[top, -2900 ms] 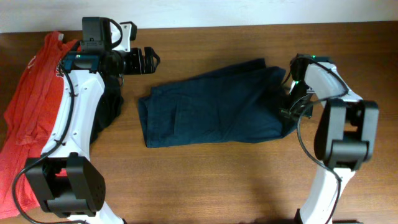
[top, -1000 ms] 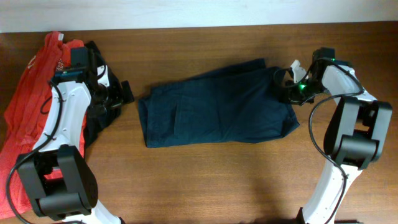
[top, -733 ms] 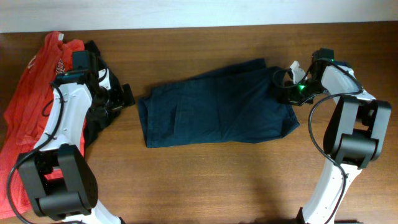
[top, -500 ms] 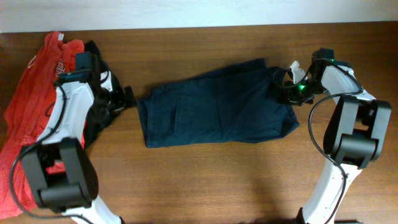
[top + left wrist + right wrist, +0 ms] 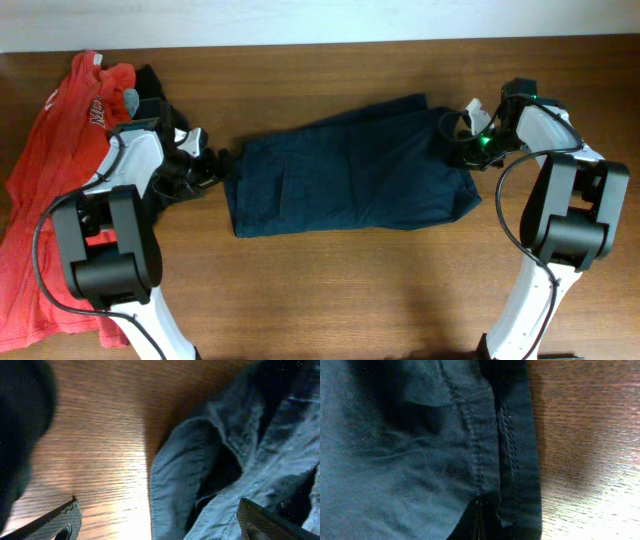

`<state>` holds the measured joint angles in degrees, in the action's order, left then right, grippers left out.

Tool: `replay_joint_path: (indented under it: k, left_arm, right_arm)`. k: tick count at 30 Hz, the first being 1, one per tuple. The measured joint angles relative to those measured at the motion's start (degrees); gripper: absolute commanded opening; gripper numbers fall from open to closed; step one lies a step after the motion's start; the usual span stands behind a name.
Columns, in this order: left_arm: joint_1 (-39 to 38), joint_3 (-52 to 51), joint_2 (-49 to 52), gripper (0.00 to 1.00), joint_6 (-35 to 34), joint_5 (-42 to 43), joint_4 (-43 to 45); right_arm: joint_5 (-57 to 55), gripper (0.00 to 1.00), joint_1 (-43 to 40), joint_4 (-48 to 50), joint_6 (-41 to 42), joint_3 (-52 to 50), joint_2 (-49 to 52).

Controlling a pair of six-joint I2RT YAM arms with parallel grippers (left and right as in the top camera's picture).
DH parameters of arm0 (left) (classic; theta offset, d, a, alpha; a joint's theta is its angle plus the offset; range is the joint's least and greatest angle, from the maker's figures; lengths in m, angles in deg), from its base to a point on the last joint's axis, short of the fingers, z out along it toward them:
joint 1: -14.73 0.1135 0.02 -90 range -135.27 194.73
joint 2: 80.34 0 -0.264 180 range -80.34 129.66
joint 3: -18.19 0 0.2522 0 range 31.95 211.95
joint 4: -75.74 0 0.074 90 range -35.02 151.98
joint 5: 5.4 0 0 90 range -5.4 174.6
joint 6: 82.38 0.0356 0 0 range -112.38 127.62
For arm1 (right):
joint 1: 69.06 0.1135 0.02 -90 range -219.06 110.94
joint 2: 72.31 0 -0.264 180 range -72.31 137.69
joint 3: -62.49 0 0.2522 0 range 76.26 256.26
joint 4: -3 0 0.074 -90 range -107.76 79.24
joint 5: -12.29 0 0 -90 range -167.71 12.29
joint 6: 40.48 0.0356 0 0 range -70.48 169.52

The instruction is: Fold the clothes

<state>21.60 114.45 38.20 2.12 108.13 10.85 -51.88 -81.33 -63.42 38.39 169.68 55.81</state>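
Observation:
A dark blue garment [image 5: 350,175] lies flat across the middle of the wooden table. My left gripper [image 5: 214,166] is at its left edge. In the left wrist view the gripper [image 5: 160,527] is open wide, with the garment's folded left edge [image 5: 175,485] between its fingertips. My right gripper [image 5: 456,140] is at the middle of the garment's right edge. In the right wrist view its jaws [image 5: 479,527] look closed, pinching the seamed hem [image 5: 510,470] of the blue cloth.
A red shirt [image 5: 50,180] lies crumpled along the table's left side. A black garment [image 5: 170,190] lies under my left arm, and it also shows in the left wrist view [image 5: 20,425]. Bare wood [image 5: 330,290] runs along the front.
My left gripper has moved down and toward the front from beside the black garment to the blue garment's left edge. My right gripper moved up along the right edge earlier and has held still since.

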Motion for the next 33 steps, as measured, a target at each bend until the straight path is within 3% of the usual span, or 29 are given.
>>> replay_joint_path:
  k: [16,22,33]
  left_arm:
    - [0.07,1.79,3.17,0.98,5.03,10.47,0.24]
    - [-0.26,1.84,3.82,0.93,6.16,13.53,0.63]
    - [-6.45,1.84,4.07,0.89,6.62,14.43,0.83]
  right_arm:
    - [0.0,0.04,0.0,-0.17,0.0,0.0,0.0]
    - [0.0,0.04,0.0,-0.17,-0.02,0.0,0.0]
    - [-0.22,0.04,0.0,-0.39,0.0,0.0,0.0]
